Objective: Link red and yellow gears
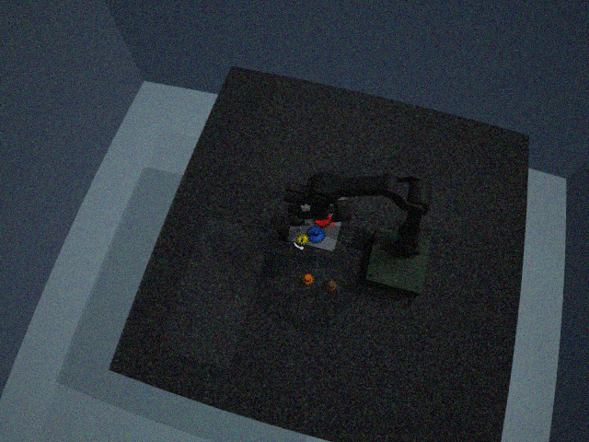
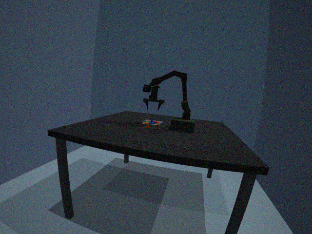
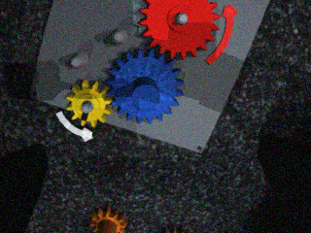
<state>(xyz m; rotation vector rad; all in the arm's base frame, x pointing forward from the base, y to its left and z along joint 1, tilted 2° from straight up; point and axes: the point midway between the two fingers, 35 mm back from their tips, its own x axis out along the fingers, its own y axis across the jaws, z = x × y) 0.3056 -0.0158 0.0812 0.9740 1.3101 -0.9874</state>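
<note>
The grey board [image 1: 329, 242] [image 3: 194, 123] carries the red gear [image 1: 323, 222] [image 3: 177, 41] and the yellow gear [image 1: 300, 238] [image 3: 77, 103]. A large blue gear [image 1: 316, 234] [image 3: 148, 111] with a raised hub lies between them, its teeth reaching those of both; it looks level, but its seating depth cannot be judged exactly. Two empty pegs [image 3: 119, 36] [image 3: 79, 59] show beside it. An orange gear [image 1: 307, 279] [image 2: 147, 126] [image 3: 108, 225] and a darker orange-brown gear [image 1: 331, 285] [image 2: 158, 126] stand on the table. My gripper [image 2: 152, 109] is open and empty, high above the board.
The red arrow [image 3: 225, 39] and the white arrow [image 3: 73, 127] lie beside their gears. The arm's green base block [image 1: 397, 268] [image 2: 182, 126] stands right of the board. The arm hides the board's far part in the top view.
</note>
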